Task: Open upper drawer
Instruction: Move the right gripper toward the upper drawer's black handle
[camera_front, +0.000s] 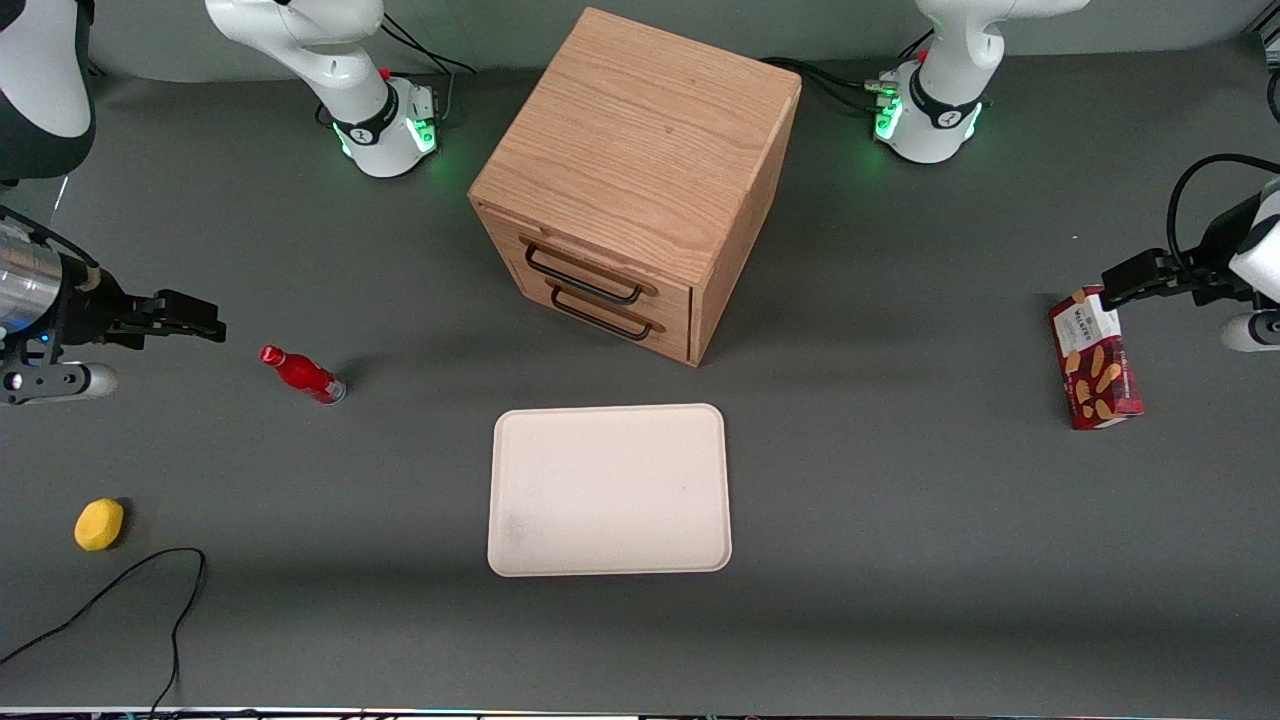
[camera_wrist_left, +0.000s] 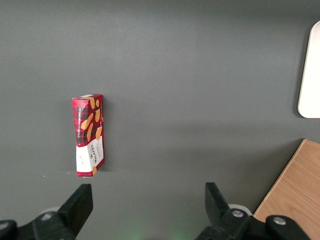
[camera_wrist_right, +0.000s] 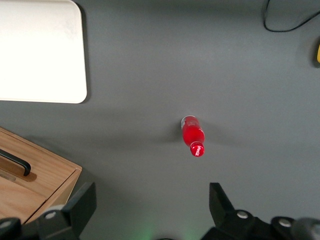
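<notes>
The wooden cabinet (camera_front: 640, 170) stands in the middle of the table, turned at an angle. Its upper drawer (camera_front: 600, 262) is shut flush, with a thin black bar handle (camera_front: 583, 277) across its front. The lower drawer (camera_front: 612, 322) below it is shut too. My gripper (camera_front: 205, 320) hovers toward the working arm's end of the table, well apart from the cabinet, open with nothing between its fingers. In the right wrist view the gripper (camera_wrist_right: 151, 197) hangs over bare table, with a corner of the cabinet (camera_wrist_right: 35, 185) and one end of a black handle (camera_wrist_right: 16, 163) showing.
A red bottle (camera_front: 303, 374) stands on the table between my gripper and the cabinet, also seen as the red bottle (camera_wrist_right: 193, 135). A white tray (camera_front: 608, 490) lies nearer the front camera than the cabinet. A yellow object (camera_front: 99, 524) and a black cable (camera_front: 150, 590) lie nearer still. A red cookie box (camera_front: 1095, 360) sits toward the parked arm's end.
</notes>
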